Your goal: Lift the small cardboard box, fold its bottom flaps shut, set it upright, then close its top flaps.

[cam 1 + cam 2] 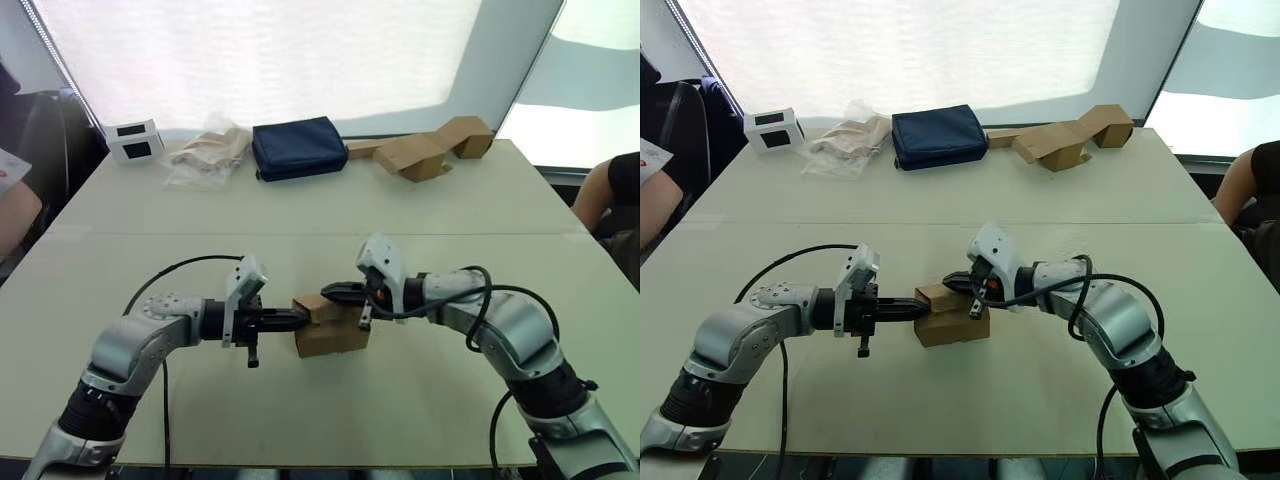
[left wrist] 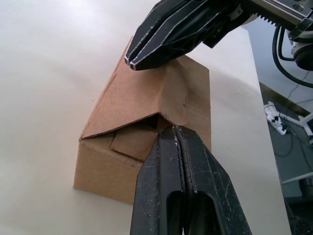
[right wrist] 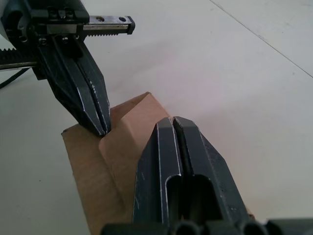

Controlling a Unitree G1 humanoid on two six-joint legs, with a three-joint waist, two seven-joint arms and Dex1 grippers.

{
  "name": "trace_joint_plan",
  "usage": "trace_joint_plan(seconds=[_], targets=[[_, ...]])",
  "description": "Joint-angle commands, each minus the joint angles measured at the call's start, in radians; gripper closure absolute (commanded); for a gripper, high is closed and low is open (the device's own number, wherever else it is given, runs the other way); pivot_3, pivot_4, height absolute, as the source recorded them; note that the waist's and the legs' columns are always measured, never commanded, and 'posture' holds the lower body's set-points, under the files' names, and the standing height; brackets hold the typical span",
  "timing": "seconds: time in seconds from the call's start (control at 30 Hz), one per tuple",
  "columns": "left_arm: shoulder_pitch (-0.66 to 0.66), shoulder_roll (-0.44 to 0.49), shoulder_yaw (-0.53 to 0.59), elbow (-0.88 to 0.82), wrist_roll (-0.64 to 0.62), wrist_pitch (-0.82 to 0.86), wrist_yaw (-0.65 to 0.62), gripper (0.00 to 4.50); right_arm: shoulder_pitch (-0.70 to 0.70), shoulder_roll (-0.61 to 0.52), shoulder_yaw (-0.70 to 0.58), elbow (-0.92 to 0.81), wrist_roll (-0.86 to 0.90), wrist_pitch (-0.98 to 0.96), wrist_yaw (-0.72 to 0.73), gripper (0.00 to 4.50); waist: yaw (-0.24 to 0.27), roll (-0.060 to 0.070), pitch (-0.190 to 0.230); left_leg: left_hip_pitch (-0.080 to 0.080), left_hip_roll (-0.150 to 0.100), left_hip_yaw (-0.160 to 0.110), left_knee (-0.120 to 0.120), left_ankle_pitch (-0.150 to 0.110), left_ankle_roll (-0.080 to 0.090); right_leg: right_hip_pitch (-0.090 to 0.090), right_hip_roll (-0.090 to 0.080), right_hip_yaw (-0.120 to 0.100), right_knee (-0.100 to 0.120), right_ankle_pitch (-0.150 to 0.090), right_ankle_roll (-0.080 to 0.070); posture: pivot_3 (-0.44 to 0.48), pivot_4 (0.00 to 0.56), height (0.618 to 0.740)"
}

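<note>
Pale table (image 1: 120, 300) carries the small cardboard box (image 1: 335, 335) at centre, top flaps (image 2: 146, 98) half-folded, left gripper (image 1: 305, 318) at nine o'clock and right gripper (image 1: 326, 293) at two o'clock both closed, pressing; likely light, easily creased, best held by its stiffer side walls.

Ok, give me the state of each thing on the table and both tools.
small cardboard box: upright on table
top flaps: partly folded, gap open
left tool: shut, at flaps
right tool: shut, over flaps
navy pouch: closed
flattened cardboard: unassembled
</note>
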Motion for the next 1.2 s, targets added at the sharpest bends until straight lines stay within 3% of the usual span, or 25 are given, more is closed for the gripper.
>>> trace_joint_plan(seconds=[0.03,0.27,0.47,0.77,0.97,1.2], targets=[[0.0,0.012,0.052,-0.013,-0.041,0.008,-0.001,4.49,0.011,0.001,0.003,-0.04,-0.009,-0.007,-0.005,4.5,-0.001,0.0,0.0,0.0,0.0,0.0,0.0,0.0,0.0,0.0,0.0,0.0,0.0,0.0,0.0,0.0,0.15,0.74],[-0.02,0.024,0.075,0.014,-0.053,0.01,-0.004,4.49,0.023,0.013,-0.003,-0.04,-0.013,-0.009,-0.024,4.5,0.0,0.0,0.0,0.0,0.0,0.0,0.0,0.0,0.0,0.0,0.0,0.0,0.0,0.0,0.0,0.0,0.15,0.74],[-0.082,-0.075,0.027,0.091,0.015,-0.059,0.054,4.49,0.028,0.017,-0.005,-0.052,-0.009,-0.009,-0.027,4.5,0.003,0.0,0.0,0.0,-0.001,0.0,0.0,0.0,0.0,0.0,0.0,-0.001,0.0,0.0,0.0,0.0,0.15,0.74],[-0.094,-0.1,-0.015,0.14,0.067,-0.113,0.043,4.49,0.044,0.011,-0.02,-0.084,-0.004,-0.006,-0.039,4.5,0.0,0.0,0.0,0.0,0.0,0.0,0.0,0.0,0.0,0.0,0.001,0.0,-0.001,0.0,0.0,0.0,0.15,0.74],[-0.089,-0.102,-0.007,0.143,0.068,-0.119,0.044,4.49,0.081,-0.037,-0.076,-0.167,0.068,-0.012,0.026,4.5,0.002,0.0,0.0,0.0,0.0,0.0,0.0,0.0,0.0,0.0,0.0,0.0,-0.001,0.0,0.0,0.0,0.15,0.74],[-0.088,-0.114,0.004,0.139,0.056,-0.108,0.055,4.49,0.111,-0.111,-0.019,-0.196,0.019,-0.057,0.073,4.5,0.001,0.0,0.0,0.0,0.0,0.0,0.0,0.0,0.0,0.0,0.0,0.0,-0.001,0.0,0.0,0.0,0.15,0.74]])
